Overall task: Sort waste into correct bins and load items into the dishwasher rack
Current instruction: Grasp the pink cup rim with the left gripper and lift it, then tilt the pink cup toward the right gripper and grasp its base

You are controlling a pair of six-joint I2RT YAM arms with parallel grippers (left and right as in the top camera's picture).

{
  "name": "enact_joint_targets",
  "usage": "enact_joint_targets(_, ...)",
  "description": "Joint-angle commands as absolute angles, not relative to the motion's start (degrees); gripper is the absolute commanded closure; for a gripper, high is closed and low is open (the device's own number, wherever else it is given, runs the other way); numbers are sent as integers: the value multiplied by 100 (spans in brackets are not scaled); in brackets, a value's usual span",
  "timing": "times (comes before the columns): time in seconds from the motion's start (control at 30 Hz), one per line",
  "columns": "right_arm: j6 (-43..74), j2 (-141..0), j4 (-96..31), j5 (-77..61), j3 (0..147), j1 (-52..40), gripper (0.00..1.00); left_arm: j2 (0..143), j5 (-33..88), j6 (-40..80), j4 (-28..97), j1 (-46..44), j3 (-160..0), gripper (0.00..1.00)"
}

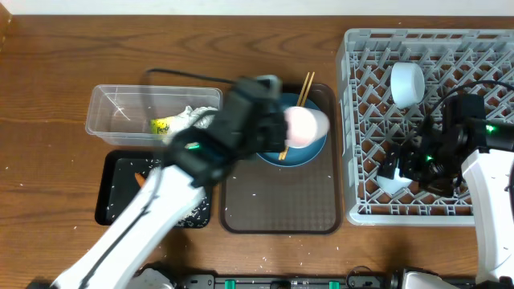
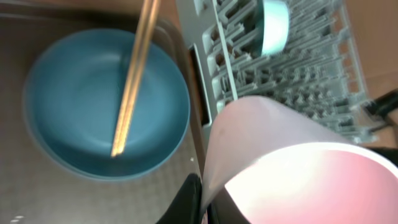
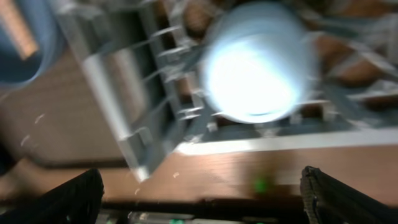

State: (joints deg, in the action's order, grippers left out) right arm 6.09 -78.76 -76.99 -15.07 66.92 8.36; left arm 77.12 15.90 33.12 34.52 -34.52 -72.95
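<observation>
My left gripper [image 1: 279, 122] [image 2: 203, 200] is shut on the rim of the pale pink cup [image 1: 307, 125] [image 2: 292, 162], one finger inside the wall and one outside. The cup hangs tilted over the dark blue plate [image 1: 299, 152] [image 2: 81, 106], which lies on the brown tray. Two wooden chopsticks [image 1: 305, 90] [image 2: 134, 81] rest across the plate. The dishwasher rack [image 1: 361, 120] [image 2: 298, 81] holds a light blue cup [image 1: 407, 83] [image 2: 275, 25]. My right gripper [image 1: 408, 167] [image 3: 211, 202] stands open over the rack's front left, above a blurred white bowl [image 1: 392, 184] [image 3: 255, 68].
The brown serving tray [image 1: 281, 205] sits between the bins and the rack. The clear tub [image 1: 120, 112] holds white tissue and a yellow wrapper [image 1: 165, 125]. The black tray [image 1: 120, 193] in front of it carries white crumbs and an orange bit.
</observation>
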Motion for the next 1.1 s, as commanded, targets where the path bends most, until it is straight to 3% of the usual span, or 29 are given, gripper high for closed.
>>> enact_joint_targets(0.0,-943,-7887,-7789,-3426,6737,849,1,7238,3041,3109,3745,-2659,-7347,94)
enact_joint_targets(0.2,-3402,-7887,-8265,-6584,6737,849,1,6775,5979,2366,4313,-1017,-7345,94)
enact_joint_targets(0.37,-4191,-7887,-8359,-7677,6737,770,1,6829,7789,1752,4521,-506,-7308,94)
enact_joint_targets(1.07,-5043,-7872,-7738,-8934,6740,-814,1,6923,6563,1612,4521,-1726,-7223,94)
